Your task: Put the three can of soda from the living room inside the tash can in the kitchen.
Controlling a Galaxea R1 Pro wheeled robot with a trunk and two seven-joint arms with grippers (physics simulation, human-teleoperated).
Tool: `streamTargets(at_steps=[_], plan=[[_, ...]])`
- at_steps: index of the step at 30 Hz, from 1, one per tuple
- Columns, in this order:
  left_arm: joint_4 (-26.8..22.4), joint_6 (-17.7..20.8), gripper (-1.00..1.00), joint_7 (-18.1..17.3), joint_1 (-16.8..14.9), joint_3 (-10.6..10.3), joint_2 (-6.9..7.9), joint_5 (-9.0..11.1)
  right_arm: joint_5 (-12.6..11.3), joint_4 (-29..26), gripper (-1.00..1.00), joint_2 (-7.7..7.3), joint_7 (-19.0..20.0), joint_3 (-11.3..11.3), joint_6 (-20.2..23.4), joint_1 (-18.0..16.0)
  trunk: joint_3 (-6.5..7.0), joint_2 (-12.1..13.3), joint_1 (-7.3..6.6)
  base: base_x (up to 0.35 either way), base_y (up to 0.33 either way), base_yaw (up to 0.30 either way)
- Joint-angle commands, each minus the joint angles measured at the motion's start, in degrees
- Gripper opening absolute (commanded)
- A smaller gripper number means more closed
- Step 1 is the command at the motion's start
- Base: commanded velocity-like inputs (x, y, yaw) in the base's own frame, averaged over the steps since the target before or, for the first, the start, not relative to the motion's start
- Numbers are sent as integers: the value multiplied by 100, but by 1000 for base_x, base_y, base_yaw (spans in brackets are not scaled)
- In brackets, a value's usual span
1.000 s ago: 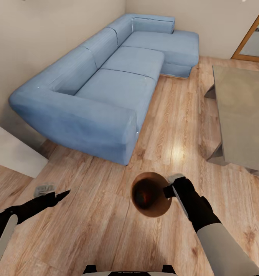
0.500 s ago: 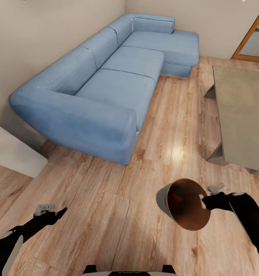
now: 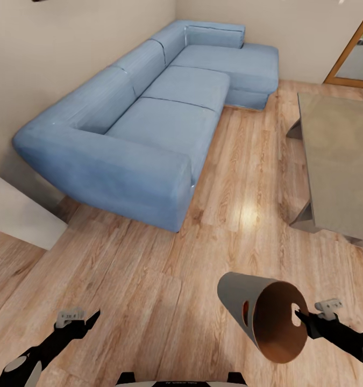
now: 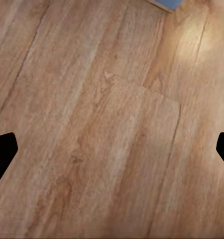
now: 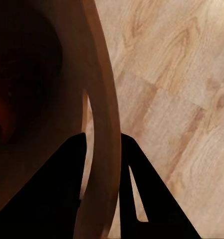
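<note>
Living room, wood floor (image 3: 149, 301), blue sofa (image 3: 149, 123). The right gripper (image 3: 305, 321) has its fingers pinched on the rim of the bin (image 3: 240, 301), tipped sideways with an orange can (image 3: 246, 313) inside. Left gripper (image 3: 79, 322) is empty, fingers spread. Tilt more and I reckon the can rolls out.

sofa (image 3: 149, 123) left, table (image 3: 337, 161) right, tilted bin (image 3: 262, 317) in right claw (image 3: 302, 318).
</note>
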Motion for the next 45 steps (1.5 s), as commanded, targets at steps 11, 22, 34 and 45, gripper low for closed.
streamTargets(at_steps=[11, 22, 34, 45], plan=[[688, -329, 100, 501, 3, 8, -2, 2, -153, 630, -100, 54, 50, -338, -870, 5, 94, 0, 0, 0, 0, 0], [896, -367, 100, 627, 4, 17, -2, 3, -175, 663, -100, 78, 56, -428, -902, 5, 194, 0, 0, 0, 0, 0], [905, -375, 100, 649, 5, 18, -2, 2, -169, 664, -100, 108, 59, -424, -912, 5, 302, 0, 0, 0, 0, 0], [905, -476, 100, 649, 6, 18, -2, 2, -169, 669, -100, 112, 73, -424, -916, 5, 401, 0, 0, 0, 0, 0]])
